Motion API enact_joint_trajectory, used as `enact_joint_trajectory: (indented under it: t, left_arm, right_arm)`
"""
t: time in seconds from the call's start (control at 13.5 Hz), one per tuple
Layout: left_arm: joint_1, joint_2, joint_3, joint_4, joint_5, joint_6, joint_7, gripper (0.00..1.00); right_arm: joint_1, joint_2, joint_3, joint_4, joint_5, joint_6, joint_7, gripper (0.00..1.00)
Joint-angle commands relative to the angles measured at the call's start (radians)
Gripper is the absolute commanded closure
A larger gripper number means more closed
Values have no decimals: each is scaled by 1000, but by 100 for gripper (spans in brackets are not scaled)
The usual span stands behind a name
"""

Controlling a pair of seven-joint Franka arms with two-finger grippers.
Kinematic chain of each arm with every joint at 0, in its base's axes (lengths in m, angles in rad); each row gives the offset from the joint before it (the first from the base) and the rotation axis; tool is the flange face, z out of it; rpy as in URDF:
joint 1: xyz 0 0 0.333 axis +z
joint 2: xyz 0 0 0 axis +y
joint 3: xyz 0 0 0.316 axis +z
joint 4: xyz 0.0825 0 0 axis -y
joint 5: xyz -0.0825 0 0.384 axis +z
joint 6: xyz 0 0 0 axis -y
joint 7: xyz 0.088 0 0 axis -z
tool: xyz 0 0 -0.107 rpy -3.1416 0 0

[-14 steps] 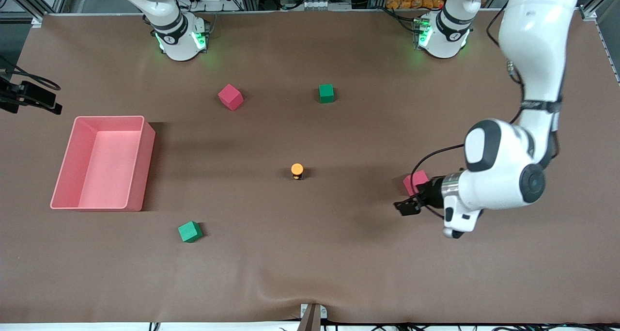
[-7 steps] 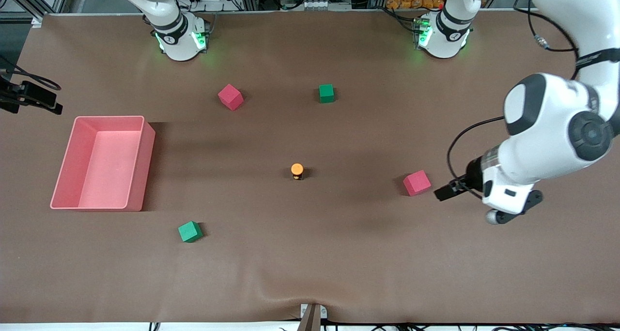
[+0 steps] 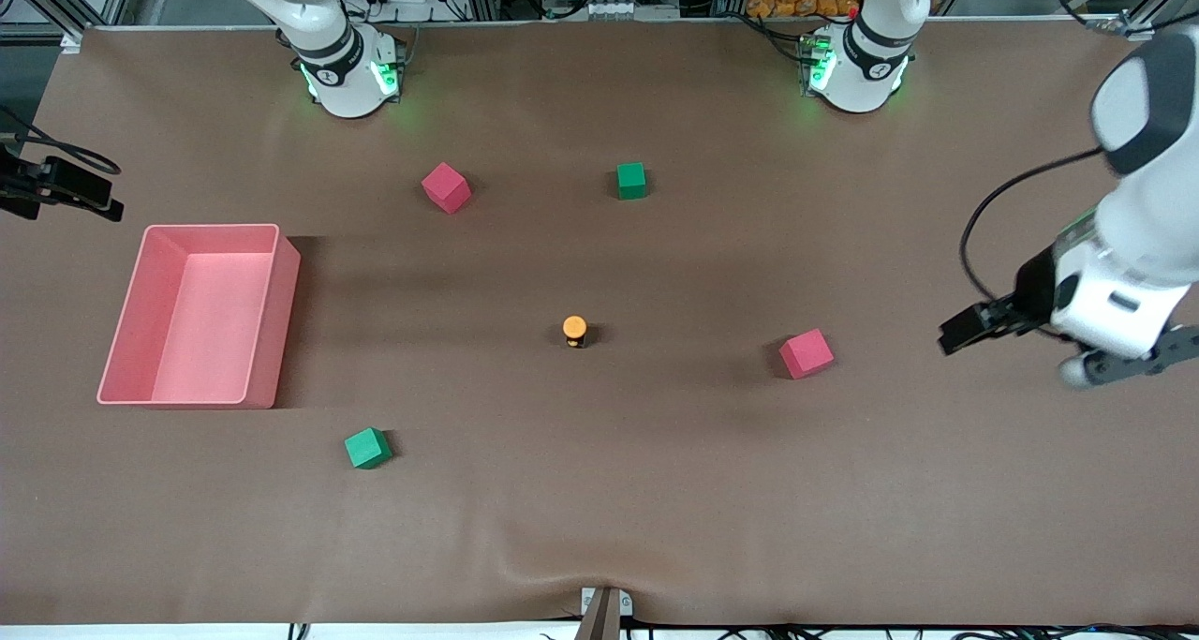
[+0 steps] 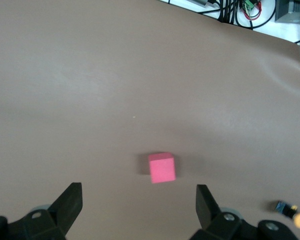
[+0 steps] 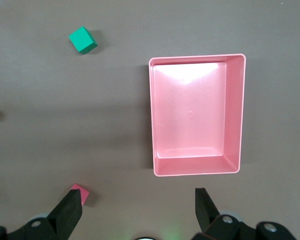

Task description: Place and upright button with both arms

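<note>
The button (image 3: 574,329) stands upright near the middle of the table, orange cap on top of its black body. It also shows at the edge of the left wrist view (image 4: 292,215). My left gripper (image 3: 963,331) is open and empty, in the air over the left arm's end of the table, well apart from the button. Its open jaws show in the left wrist view (image 4: 138,200). My right gripper (image 5: 136,205) is open and empty, high over the table by the right arm's base. It is at the left edge of the front view.
A pink cube (image 3: 806,353) lies between the button and the left gripper and shows in the left wrist view (image 4: 162,168). A pink bin (image 3: 214,227) sits at the right arm's end. Another pink cube (image 3: 446,187) and two green cubes (image 3: 631,180) (image 3: 367,448) lie around.
My left arm has drawn back from beside the nearby pink cube toward the left arm's end of the table. The button and the cubes have not moved.
</note>
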Motion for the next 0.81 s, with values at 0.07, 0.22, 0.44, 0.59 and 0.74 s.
enact_joint_trajectory:
  t: [0.07,0.22,0.44,0.59,0.74]
  left_arm:
    - [7,-139,25,-69,12,-121,88,0]
    - [-1,-239,55,-170,14,-124,97,0]
    - [-10,-313,92,-238,3,-129,133,0]
    - [-30,-337,129,-259,3,-130,153,0]
    - [-30,-334,160,-252,3,-133,218,0]
  right_arm:
    - [-5,-7,6,1,3,-14,10,0]
    - [-8,-19,4,-10,3,-16,7,0]
    - [-4,-36,6,-41,3,-11,9,0]
    - [-7,-38,6,-41,4,-10,9,0]
    - [-8,-38,4,-41,6,-11,10,0]
